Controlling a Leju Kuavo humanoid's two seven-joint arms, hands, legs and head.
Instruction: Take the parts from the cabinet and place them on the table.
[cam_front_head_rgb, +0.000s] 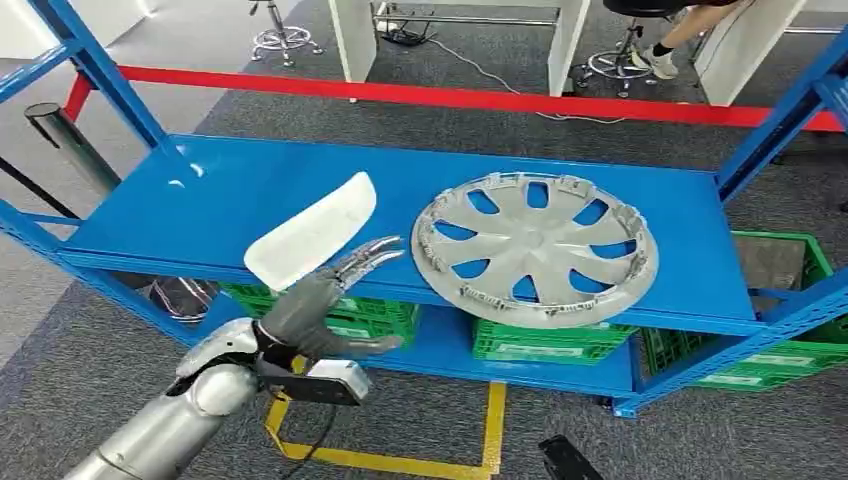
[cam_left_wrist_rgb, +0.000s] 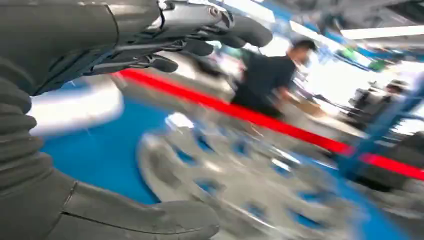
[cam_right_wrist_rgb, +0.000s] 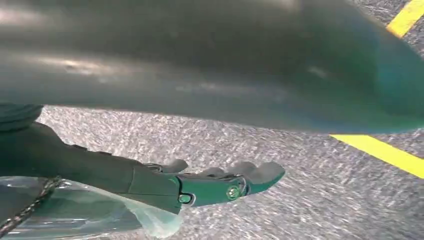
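Shelving in blue metal, the cabinet, is seen from the head view, and its upper shelf serves as the landmark for everything else. On that shelf, toward its right half, a silver hubcap is laid flat, with the blue surface visible through its openings. To the left of the hubcap, and apart from it, a white curved part is lying with its near end reaching the shelf's front edge. The left hand is raised at that front edge, just below and beside the white part's near end; its fingers are spread apart and extended toward the shelf, and nothing is held in them, although whether the fingertips touch the white part cannot be told. In the blurred left wrist view the same hubcap and white part are seen beyond the spread fingers. Below the upper shelf, green crates are stored on the lower level. Behind the shelf, a red bar is stretched across the frame. The right hand is seen in the right wrist view above grey carpet marked with yellow tape; its fingers are held loosely extended around nothing.
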